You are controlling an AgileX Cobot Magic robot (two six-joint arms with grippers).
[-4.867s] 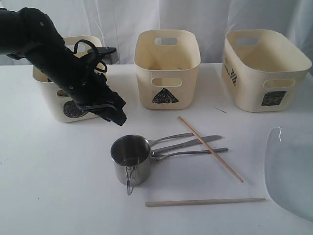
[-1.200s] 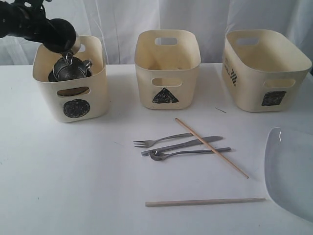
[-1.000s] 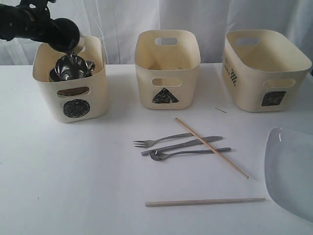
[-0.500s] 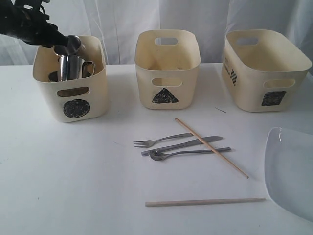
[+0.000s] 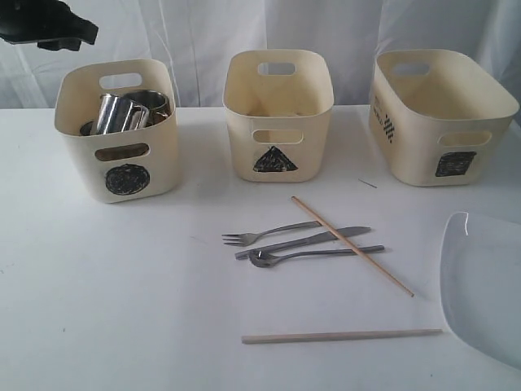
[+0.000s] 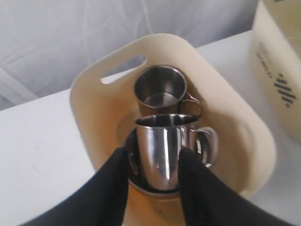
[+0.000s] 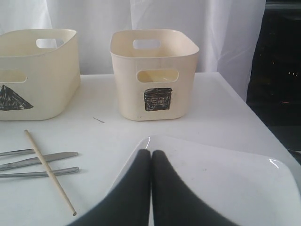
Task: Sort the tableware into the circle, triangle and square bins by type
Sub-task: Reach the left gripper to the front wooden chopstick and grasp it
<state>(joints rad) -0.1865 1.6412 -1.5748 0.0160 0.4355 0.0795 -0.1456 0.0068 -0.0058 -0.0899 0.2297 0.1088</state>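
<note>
Steel mug (image 6: 164,146) now stands free in the circle bin (image 5: 81,155), beside the other mug (image 6: 160,87). Half a second back the left gripper (image 6: 153,157) hung at its rim; we now see it lifted clear, fingers spread, holding nothing. The right gripper (image 7: 151,155) is pressed together over the clear plate (image 7: 225,183).

A white table (image 5: 98,309) stands before a white curtain (image 5: 203,32).

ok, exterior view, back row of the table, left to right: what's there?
circle bin, with the steel mugs inside → triangle bin → square bin
</note>
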